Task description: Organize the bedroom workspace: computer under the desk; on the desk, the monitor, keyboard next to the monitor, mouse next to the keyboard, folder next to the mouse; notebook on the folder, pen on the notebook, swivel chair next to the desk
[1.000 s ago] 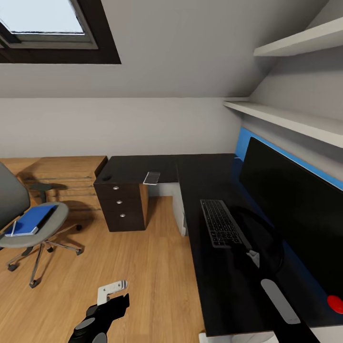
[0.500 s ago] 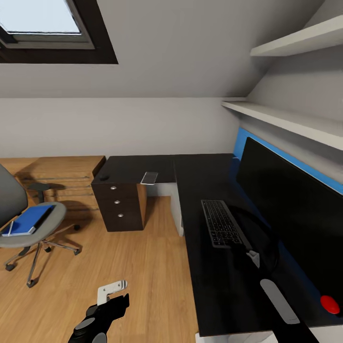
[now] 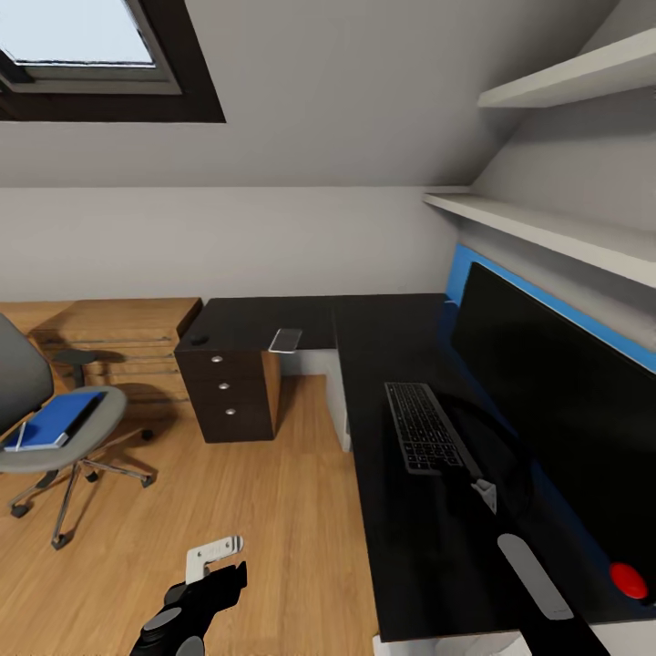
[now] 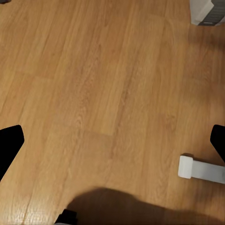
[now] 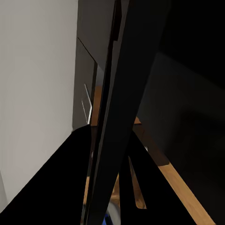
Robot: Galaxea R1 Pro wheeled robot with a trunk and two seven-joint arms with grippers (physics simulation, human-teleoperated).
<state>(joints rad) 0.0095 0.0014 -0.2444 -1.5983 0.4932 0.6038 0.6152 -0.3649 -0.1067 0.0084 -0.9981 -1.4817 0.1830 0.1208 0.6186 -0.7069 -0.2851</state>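
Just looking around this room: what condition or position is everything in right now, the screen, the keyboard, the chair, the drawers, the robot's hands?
monitor: upright on the desk, screen dark.
keyboard: held in the right gripper over the desk, in front of the monitor.
swivel chair: on the floor, apart from the desk.
folder: lying on the chair seat.
drawers: all shut.
skylight: looks closed.
left gripper: over bare floor, holding nothing; jaws unclear.
right gripper: over the desk; holding the keyboard.

Keyboard (image 3: 424, 426) held over black desk (image 3: 401, 538)

Left arm: black casing, grey oval panels, ending in a left claw (image 3: 219, 558) with a pale grey bracket-like finger. Right arm (image 3: 538, 583): black, long grey oval inlay, small white tip.
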